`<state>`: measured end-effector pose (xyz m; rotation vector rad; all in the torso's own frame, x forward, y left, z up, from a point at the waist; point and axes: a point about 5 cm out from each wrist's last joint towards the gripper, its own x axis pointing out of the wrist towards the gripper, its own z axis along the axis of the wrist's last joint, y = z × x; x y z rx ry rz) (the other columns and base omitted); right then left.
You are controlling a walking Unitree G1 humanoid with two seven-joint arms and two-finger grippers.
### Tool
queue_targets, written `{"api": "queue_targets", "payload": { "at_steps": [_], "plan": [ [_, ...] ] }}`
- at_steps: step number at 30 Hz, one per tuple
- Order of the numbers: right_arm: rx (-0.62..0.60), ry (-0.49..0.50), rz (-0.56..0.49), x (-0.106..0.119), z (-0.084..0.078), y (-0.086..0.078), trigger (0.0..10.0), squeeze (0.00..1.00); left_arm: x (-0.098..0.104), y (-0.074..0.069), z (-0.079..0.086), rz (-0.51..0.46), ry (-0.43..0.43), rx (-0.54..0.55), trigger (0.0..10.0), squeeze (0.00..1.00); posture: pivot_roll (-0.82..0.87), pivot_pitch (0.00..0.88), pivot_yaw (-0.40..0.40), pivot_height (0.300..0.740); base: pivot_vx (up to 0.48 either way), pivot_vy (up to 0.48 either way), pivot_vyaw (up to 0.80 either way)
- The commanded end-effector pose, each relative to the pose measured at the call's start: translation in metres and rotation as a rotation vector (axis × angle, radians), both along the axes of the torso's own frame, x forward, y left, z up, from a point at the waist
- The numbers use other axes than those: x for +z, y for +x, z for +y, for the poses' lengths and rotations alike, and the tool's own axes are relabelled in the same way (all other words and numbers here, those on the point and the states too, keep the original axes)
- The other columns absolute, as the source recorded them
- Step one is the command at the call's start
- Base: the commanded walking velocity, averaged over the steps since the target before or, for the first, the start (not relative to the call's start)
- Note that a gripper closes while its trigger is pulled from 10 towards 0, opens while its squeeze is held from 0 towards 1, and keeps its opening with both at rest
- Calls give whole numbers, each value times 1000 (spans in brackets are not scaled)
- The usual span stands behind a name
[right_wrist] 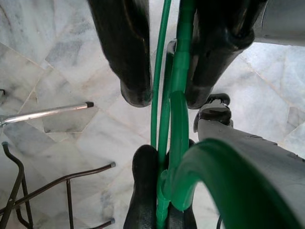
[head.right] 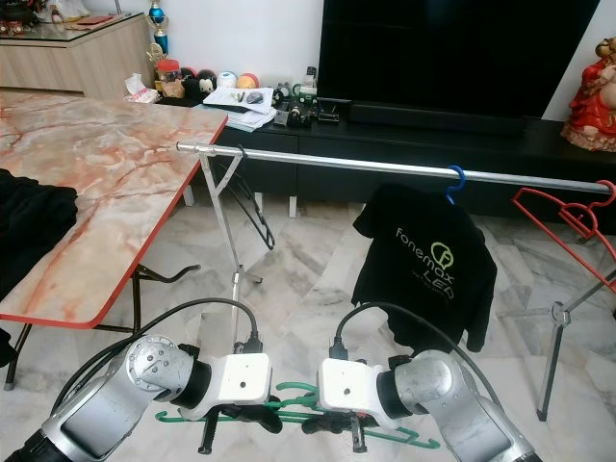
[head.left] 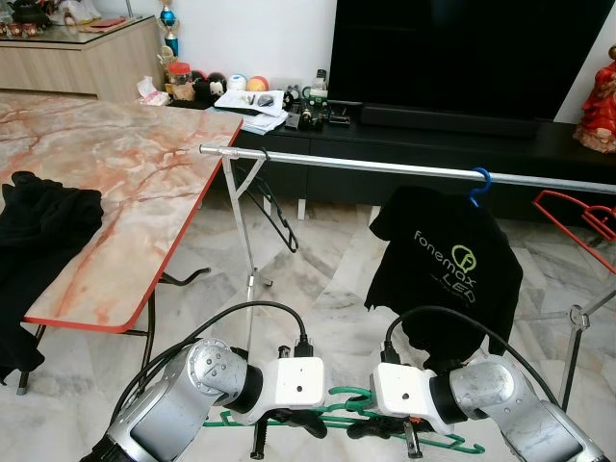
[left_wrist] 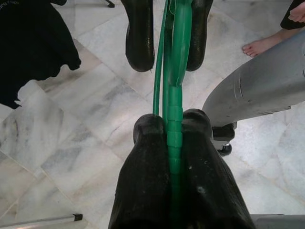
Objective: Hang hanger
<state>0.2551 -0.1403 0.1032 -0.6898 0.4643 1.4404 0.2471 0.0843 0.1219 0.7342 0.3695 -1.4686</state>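
Holding green hanger (head.left: pixel 339 412) low, well below rail (head.left: pixel 385 168) and near its middle, both grippers clamped on it: left gripper (left_wrist: pixel 167 138) shut on ribbed bar, right gripper (right_wrist: pixel 164 86) shut on same bundle. Likely light, thin plastic, stiff but slightly springy, smooth and slippery; best gripped at the ribbed section or neck, hook left free. Chrome rail round and slick, blue hanger with black shirt (head.left: pixel 445 265) hung right of centre, red hanger (head.left: pixel 577 217) at right end. Marble floor (head.left: pixel 327 279) below.
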Motion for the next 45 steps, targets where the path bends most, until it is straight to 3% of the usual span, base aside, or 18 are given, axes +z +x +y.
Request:
{"api": "queue_targets", "payload": {
  "at_steps": [1, 10, 16, 17, 18, 19, 28, 35, 39, 40, 41, 42, 43, 44, 45],
  "plan": [
    [12, 3, -7, 1, 2, 0, 0, 0, 15, 2, -8, -43, -49, -28, 10000, 0, 33, 0, -76, 740, 0, 0, 0],
    [17, -2, -15, 2, 2, -1, 0, 0, 16, 4, -10, -73, -68, -21, 10000, 0, 30, 0, -80, 740, 0, 0, 0],
    [24, -4, -13, 3, 0, -4, 0, 0, 19, -1, -15, -35, -119, -44, 10000, 0, 26, 0, -83, 740, 0, 0, 0],
    [24, -4, -13, 3, 0, -4, 0, 0, 19, -3, -16, -26, -125, -61, 10000, 925, 26, 0, -83, 740, 0, 0, 0],
    [24, -4, -13, 3, 0, -4, 0, 0, 19, -3, -16, -26, -125, -61, 10000, 925, 26, 0, -83, 740, 0, 0, 0],
    [24, -5, -11, 3, -1, -4, 0, 0, 19, -6, -16, -17, -126, -78, 10000, 1000, 24, 0, -82, 740, 0, 0, 0],
    [-9, -12, 11, 4, -13, -10, 0, 0, 19, -11, -5, 40, -104, -111, 10000, 1000, 18, 0, -77, 740, 0, 0, 0],
    [-169, -30, 39, 3, -50, -16, 0, 0, 17, -13, 28, 86, -43, -47, 10000, 1000, 11, 7, -62, 740, 0, 0, 0],
    [-271, -67, 58, -3, -73, -24, 0, 0, 8, -8, 53, 97, -24, 85, 10000, 1000, 4, 15, -49, 740, 0, 0, 0],
    [-326, -74, 62, -5, -82, -28, 0, 0, 1, -2, 68, 100, -38, 216, 10000, 1000, 3, 17, -41, 740, 0, 0, 0],
    [-345, -74, 62, -5, -85, -30, 0, 0, -2, 0, 74, 101, -45, 272, 10000, 1000, 3, 18, -35, 740, 0, 0, 0],
    [-364, -72, 55, -5, -87, -31, 0, 0, -7, 3, 81, 100, -53, 337, 10000, 800, 2, 18, -33, 740, 0, 0, 0],
    [-394, -61, 49, -5, -89, -31, 0, 0, -13, 6, 88, 97, -62, 416, 10000, 0, 0, 18, -28, 740, 0, 0, 0],
    [-451, -40, 28, -3, -92, -31, 0, 0, -26, 10, 102, 87, -70, 554, 10000, 0, -2, 19, -24, 740, 0, 0, 0],
    [-451, -40, 28, -3, -92, -31, 0, 0, -26, 10, 102, 87, -70, 554, 10000, 0, -2, 19, -24, 740, 0, 0, 0]
  ]
}}
